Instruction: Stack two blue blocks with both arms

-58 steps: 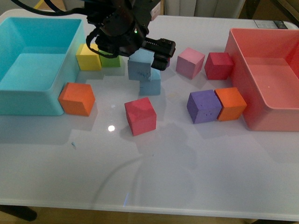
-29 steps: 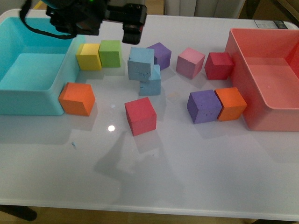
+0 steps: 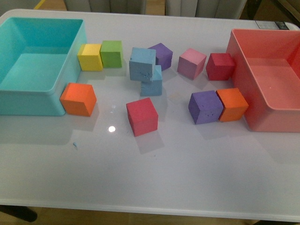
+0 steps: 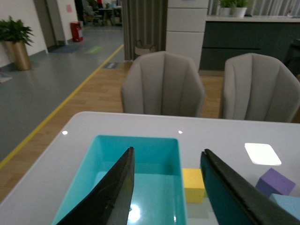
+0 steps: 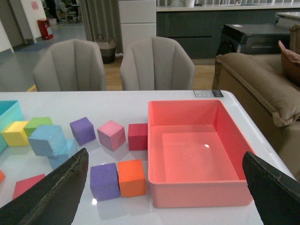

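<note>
Two sky-blue blocks stand mid-table in the front view. The upper blue block (image 3: 142, 64) rests on the lower blue block (image 3: 152, 84), shifted off it to the left and back. They also show in the right wrist view, upper (image 5: 47, 139) and lower (image 5: 63, 158). Neither arm shows in the front view. My left gripper (image 4: 167, 154) is open and empty, high above the turquoise bin (image 4: 140, 143). My right gripper (image 5: 164, 157) is wide open and empty, high above the pink bin (image 5: 154, 140). A pale blue corner (image 4: 287, 206) shows at the left wrist view's edge.
The turquoise bin (image 3: 70, 75) stands at the left and the pink bin (image 3: 241, 89) at the right. Around the blue stack lie yellow (image 3: 90, 57), green (image 3: 111, 53), orange (image 3: 78, 99), red (image 3: 141, 116), purple (image 3: 161, 55), pink (image 3: 191, 63) and further cubes (image 3: 205, 107).
The left arm has drawn away from the blue stack, up and to the left, and has left the front view. The two blue blocks stay stacked.
</note>
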Motion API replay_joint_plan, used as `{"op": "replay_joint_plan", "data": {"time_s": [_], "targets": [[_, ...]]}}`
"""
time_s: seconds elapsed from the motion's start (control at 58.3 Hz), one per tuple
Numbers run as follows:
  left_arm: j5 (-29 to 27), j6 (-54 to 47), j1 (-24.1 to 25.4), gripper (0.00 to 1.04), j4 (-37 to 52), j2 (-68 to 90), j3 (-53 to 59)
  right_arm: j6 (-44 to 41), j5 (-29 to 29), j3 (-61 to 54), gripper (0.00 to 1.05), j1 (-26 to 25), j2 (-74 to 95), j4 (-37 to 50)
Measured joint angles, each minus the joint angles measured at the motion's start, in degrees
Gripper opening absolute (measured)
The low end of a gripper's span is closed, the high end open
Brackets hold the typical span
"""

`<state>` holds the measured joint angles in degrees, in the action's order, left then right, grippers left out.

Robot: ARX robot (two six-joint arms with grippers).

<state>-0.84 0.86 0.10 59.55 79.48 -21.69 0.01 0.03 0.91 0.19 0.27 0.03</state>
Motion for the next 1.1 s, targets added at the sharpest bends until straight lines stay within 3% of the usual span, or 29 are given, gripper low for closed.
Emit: {"op": "replay_joint_plan", "data": {"time_s": [0.154, 0.429, 1.097], "targets": [[0.8, -0.2, 0.0, 0.02, -1.0, -6.2, 8.0, 0.0, 0.0, 0.0, 0.96, 0.0, 0.0, 0.0], [0.8, -0.3, 0.0, 0.02, -1.4, -14.2, 15.8, 0.0, 0.0, 0.0, 0.96, 0.0, 0.0, 0.0], [0.8, -0.4, 0.0, 0.02, -27.1, -46.3, 20.8, 0.0, 0.0, 0.0, 0.96, 0.0, 0.0, 0.0]]}}
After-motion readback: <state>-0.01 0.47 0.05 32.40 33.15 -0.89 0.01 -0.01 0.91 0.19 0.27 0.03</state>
